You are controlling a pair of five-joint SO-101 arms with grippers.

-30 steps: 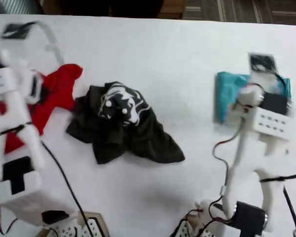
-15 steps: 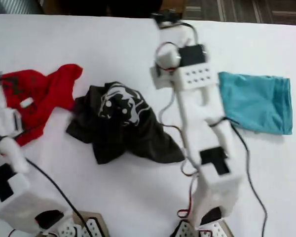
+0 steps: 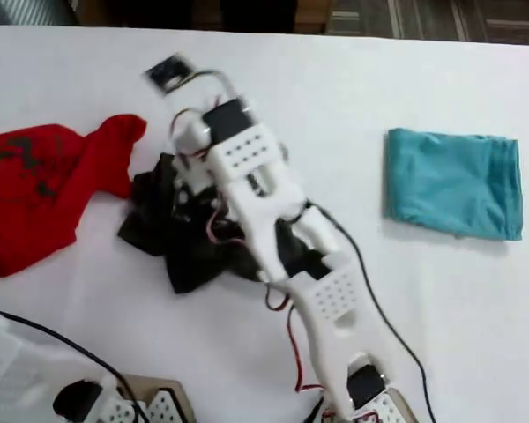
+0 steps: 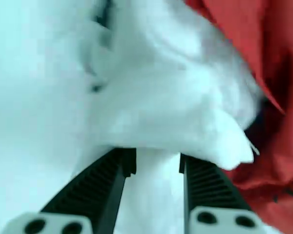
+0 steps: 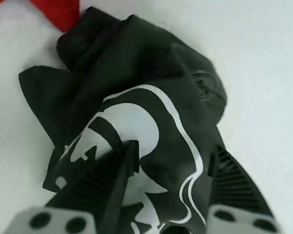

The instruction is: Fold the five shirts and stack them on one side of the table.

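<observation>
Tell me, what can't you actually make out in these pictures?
- The black shirt: high view, the right arm lies across its middle, hiding the print.
- The red shirt: high view, cut off by the left edge.
- The white mass ahead of the left gripper: left wrist view, too blurred to identify.

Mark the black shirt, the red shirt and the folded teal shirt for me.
black shirt (image 5: 136, 53): right wrist view, above its print
red shirt (image 3: 44, 198): high view, its middle
teal shirt (image 3: 454, 183): high view, its middle

White table (image 3: 379, 88) bears red shirt (image 3: 35, 194), black shirt (image 3: 154, 233), teal shirt (image 3: 454, 185).
</observation>
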